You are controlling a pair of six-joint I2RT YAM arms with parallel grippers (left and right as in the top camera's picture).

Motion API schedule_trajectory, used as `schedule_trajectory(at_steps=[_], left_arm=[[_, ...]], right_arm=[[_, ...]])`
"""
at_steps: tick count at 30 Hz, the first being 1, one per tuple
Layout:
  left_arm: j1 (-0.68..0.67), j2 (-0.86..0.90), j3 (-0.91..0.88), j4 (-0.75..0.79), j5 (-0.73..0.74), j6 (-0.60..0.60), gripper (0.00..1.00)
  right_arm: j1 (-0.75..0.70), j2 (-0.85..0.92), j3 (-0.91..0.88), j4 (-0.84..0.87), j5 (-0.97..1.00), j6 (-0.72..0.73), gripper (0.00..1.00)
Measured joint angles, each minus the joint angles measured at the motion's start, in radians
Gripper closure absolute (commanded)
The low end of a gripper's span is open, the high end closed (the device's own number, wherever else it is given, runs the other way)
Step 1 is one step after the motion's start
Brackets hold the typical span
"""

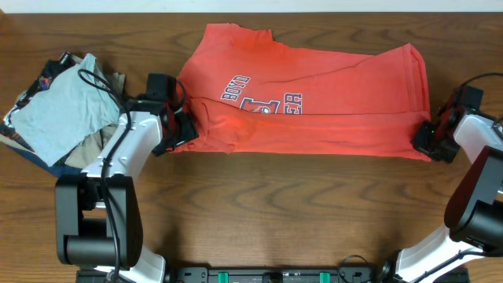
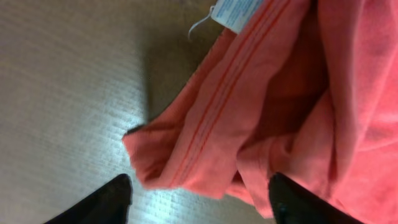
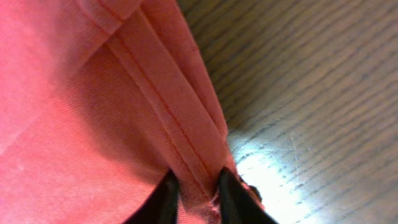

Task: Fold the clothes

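Black fingers (image 3: 166, 194) of the right tool (image 3: 199, 186) are pinched together on the double-stitched hem of the red-orange cotton T-shirt (image 3: 93, 93) at its right lower corner, while the left tool (image 2: 199, 196) stands with its two fingers wide apart around the bunched left edge, clamping nothing. One such shirt lies spread sideways in soft creases across the middle of the dark wood-grain counter (image 1: 275, 212), with white block lettering (image 1: 259, 98) facing up and a small white label (image 2: 236, 11) poking from a seam. Beside its left end sits one heap of other garments (image 1: 47, 134), a light grey T-shirt (image 1: 59, 110) on top.
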Motion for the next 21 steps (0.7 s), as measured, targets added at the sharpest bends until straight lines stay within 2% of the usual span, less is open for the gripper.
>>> schedule_trajectory(at_steps=[1,3,9,14,18,21], left_arm=[[0.000,0.000,-0.011,0.013,-0.006,0.003,0.39],[0.000,0.000,-0.028,0.023,-0.029,0.005,0.49],[0.000,0.001,-0.043,0.040,-0.086,0.014,0.62],[0.000,0.001,-0.045,0.054,-0.101,0.017,0.59],[0.000,0.001,-0.080,0.095,-0.105,0.021,0.47],[0.000,0.001,-0.122,0.117,-0.105,0.017,0.45]], right_arm=[[0.000,0.000,0.000,0.000,-0.002,-0.003,0.94],[0.000,0.000,0.000,-0.002,-0.005,-0.003,0.99],[0.000,-0.001,0.000,-0.003,-0.004,-0.003,0.99],[0.000,-0.001,0.000,-0.010,-0.004,-0.003,0.99],[0.000,-0.001,0.000,-0.013,-0.004,-0.003,0.99],[0.000,-0.002,0.000,-0.014,-0.004,-0.003,0.99]])
